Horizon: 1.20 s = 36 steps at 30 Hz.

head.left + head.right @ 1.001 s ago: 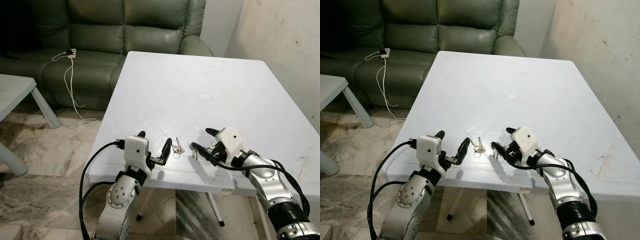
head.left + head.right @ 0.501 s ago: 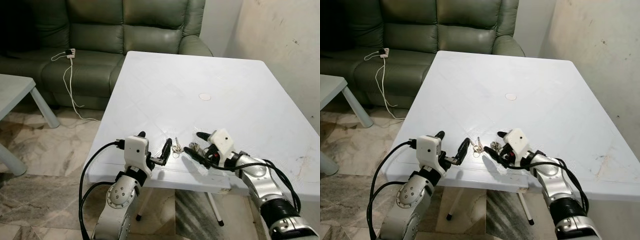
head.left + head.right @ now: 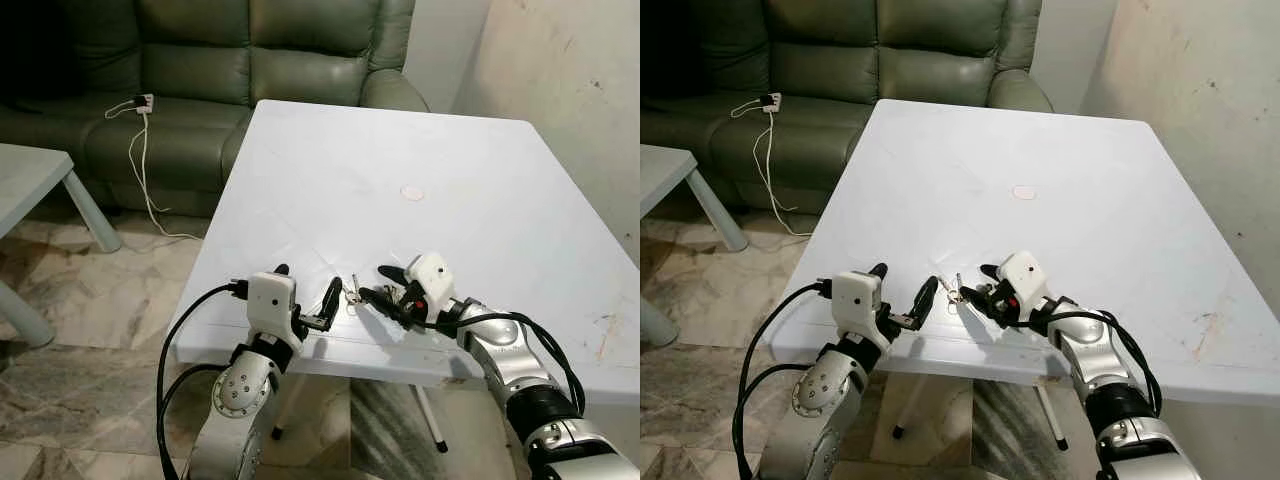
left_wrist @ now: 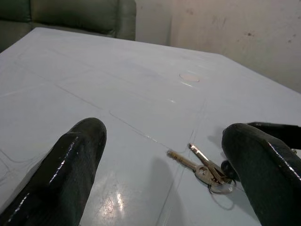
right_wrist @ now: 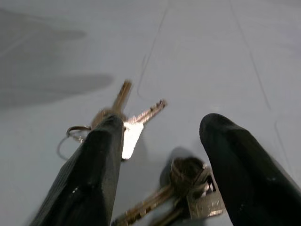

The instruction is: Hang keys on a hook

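Two silver keys on a ring (image 3: 352,293) lie flat on the white table (image 3: 400,130) near its front edge. A second small key bunch (image 5: 188,183) lies just to their right, between the fingers of my right gripper (image 3: 381,285). That gripper is open and low over the table, and one fingertip (image 5: 106,141) reaches the ringed keys (image 5: 129,125). My left gripper (image 3: 308,285) rests open at the table edge, just left of the ringed keys (image 4: 207,168), holding nothing.
A round cap (image 3: 411,192) sits at the table's middle. Behind the table stands a green sofa (image 3: 200,60) with a power strip and white cable (image 3: 143,103). A pale side table (image 3: 30,180) is at the left, and a wall is at the right.
My right gripper has slid left along the table's front edge, so its open fingers now straddle the second key bunch and reach the ringed keys. The left gripper has stayed put.
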Tool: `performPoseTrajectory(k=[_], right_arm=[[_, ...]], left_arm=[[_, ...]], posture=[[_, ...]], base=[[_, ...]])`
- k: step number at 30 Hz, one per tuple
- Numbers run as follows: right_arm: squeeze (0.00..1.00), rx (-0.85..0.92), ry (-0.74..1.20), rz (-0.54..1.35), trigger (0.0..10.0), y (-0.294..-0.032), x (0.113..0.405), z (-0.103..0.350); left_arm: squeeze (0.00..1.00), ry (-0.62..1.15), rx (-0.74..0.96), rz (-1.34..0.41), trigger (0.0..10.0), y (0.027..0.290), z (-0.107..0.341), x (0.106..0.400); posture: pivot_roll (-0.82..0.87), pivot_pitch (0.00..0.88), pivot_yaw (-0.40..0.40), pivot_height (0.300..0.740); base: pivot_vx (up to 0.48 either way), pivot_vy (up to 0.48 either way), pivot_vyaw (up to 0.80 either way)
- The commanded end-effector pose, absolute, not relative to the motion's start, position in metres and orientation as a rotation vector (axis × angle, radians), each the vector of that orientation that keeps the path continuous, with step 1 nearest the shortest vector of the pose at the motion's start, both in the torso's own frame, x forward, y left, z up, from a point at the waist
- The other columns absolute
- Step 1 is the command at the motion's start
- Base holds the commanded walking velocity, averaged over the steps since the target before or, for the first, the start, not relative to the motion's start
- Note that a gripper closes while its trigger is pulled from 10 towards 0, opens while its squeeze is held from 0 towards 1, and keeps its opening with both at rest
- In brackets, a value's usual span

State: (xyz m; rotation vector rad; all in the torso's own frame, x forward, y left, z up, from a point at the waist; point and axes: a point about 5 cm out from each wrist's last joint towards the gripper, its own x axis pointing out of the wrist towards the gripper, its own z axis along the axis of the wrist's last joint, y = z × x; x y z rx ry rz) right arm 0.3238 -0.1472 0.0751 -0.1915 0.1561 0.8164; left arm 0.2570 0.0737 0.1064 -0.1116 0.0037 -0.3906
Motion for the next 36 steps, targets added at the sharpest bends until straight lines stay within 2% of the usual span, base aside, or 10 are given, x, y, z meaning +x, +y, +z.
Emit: performPoseTrajectory(k=[1,8,13,15,16,17,26,27,28,36], right_arm=[[0.00,-0.219,0.175,0.801,10.0,-0.152,0.328,0.077],[0.00,-0.214,0.200,0.779,10.0,-0.155,0.329,0.074],[0.00,-0.203,0.209,0.754,8.5,-0.158,0.331,0.073],[0.00,-0.201,0.214,0.749,4.5,-0.160,0.330,0.072],[0.00,-0.199,0.218,0.746,4.5,-0.161,0.330,0.072],[0.00,-0.187,0.220,0.738,0.0,-0.163,0.331,0.072],[0.00,-0.196,0.233,0.731,0.0,-0.170,0.328,0.069],[0.00,-0.200,0.238,0.735,4.1,-0.171,0.327,0.068],[0.00,-0.186,0.243,0.747,10.0,-0.171,0.326,0.067],[0.00,-0.116,0.196,0.810,10.0,-0.174,0.322,0.070]], left_arm=[[0.00,-0.013,-0.149,-0.397,10.0,0.065,0.113,0.255],[0.00,-0.012,-0.150,-0.393,10.0,0.065,0.113,0.254],[0.00,-0.011,-0.152,-0.391,10.0,0.065,0.113,0.254],[0.00,-0.011,-0.152,-0.391,10.0,0.065,0.113,0.254],[0.00,-0.011,-0.152,-0.391,10.0,0.065,0.113,0.254],[0.00,-0.011,-0.152,-0.391,10.0,0.065,0.113,0.254],[0.00,-0.011,-0.152,-0.394,10.0,0.063,0.113,0.253],[0.00,-0.011,-0.151,-0.394,10.0,0.063,0.113,0.253],[0.00,-0.011,-0.152,-0.393,10.0,0.063,0.113,0.253],[0.00,-0.010,-0.152,-0.393,10.0,0.063,0.112,0.253]], posture=[[0.06,0.062,-0.109,0.740],[0.06,0.063,-0.112,0.740],[0.06,0.063,-0.112,0.740],[0.06,0.058,-0.112,0.740],[0.06,0.058,-0.112,0.740],[0.07,0.056,-0.111,0.740],[0.07,0.047,-0.108,0.740],[0.07,0.046,-0.108,0.740],[0.07,0.046,-0.108,0.740],[0.07,0.038,-0.104,0.740]], base=[[0.000,0.000,0.00],[0.000,0.000,0.00],[0.000,0.000,0.00],[0.000,0.000,0.00],[0.000,0.000,0.00],[0.000,0.000,0.00],[0.000,0.000,0.00],[0.000,0.000,0.00],[0.000,0.000,0.00],[0.000,0.000,0.00]])
